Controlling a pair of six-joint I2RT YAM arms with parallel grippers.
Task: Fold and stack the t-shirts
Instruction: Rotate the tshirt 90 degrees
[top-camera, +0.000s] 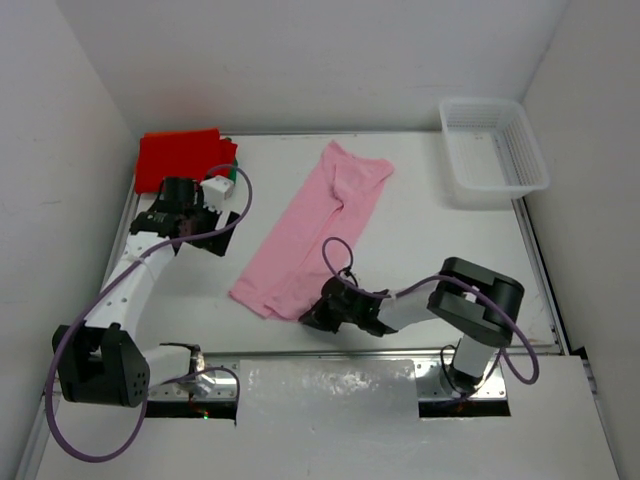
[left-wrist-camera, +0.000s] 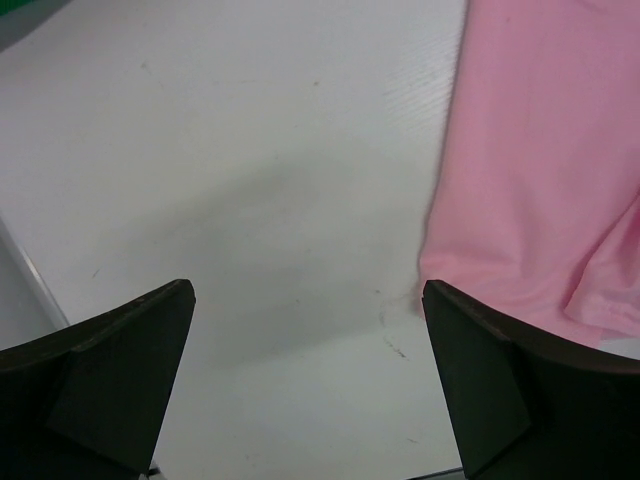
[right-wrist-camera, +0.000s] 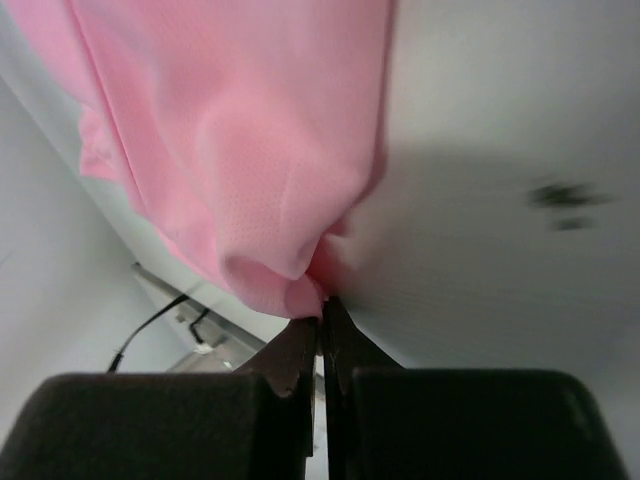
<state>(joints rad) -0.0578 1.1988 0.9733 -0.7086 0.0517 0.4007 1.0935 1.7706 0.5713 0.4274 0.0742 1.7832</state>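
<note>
Currently right end effector (right-wrist-camera: 322, 312) clamped on pink shirt (top-camera: 318, 222) 6 o'clock corner; thin pinch, may slip when lifted; left end effector (left-wrist-camera: 308, 292) apart.

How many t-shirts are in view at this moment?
3: a pink one lying mid-table; a red one folded at the far-left corner; a green sliver at its edge. Others may be hidden there.

We note a white table (top-camera: 430, 240) bearing a red t-shirt (top-camera: 180, 155) far left, pink t-shirt (top-camera: 315, 230) centre, lattice basket (top-camera: 482, 101) far right.
</note>
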